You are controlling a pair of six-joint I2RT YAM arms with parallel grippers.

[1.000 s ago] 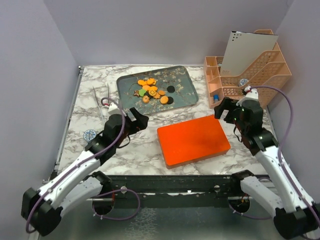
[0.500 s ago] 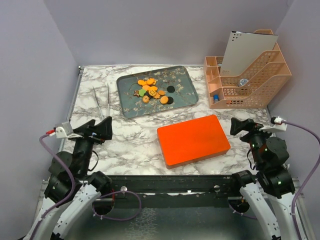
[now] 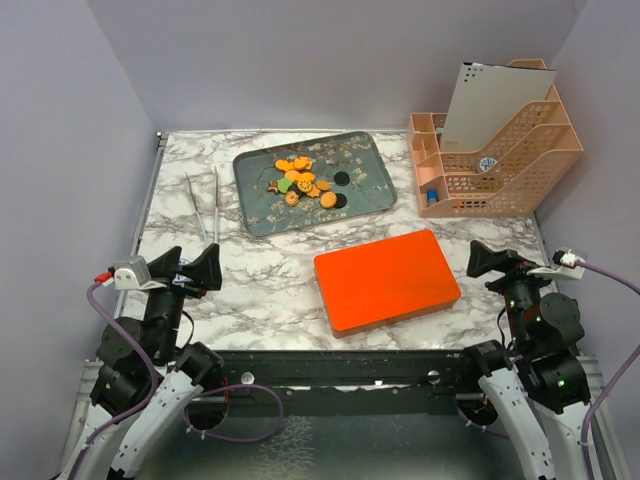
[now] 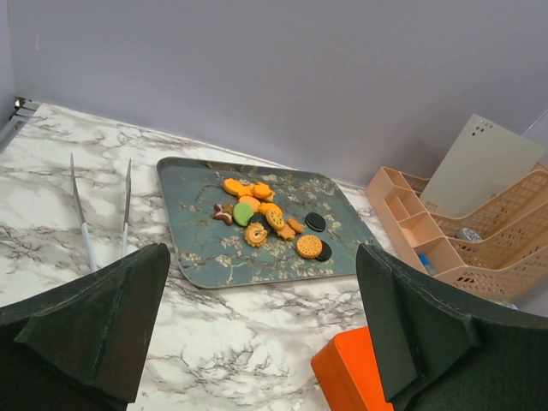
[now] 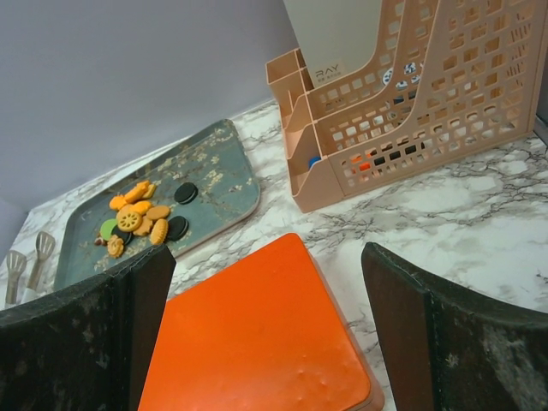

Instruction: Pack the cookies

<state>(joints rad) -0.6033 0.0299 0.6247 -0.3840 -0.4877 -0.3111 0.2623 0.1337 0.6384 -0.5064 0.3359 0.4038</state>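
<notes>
Your end effector (image 5: 265,253) gapes wide; past it you see an orange box (image 5: 248,334), then cookies (image 5: 141,221) on a tray (image 5: 218,184).

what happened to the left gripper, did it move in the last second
Yes. The left gripper has pulled back from the tray's near left corner, up and to the left.

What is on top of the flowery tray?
On the tray sits a little heap of cookies: mostly orange, one green, three black. They overlap, so anything under the heap is hidden.
</notes>
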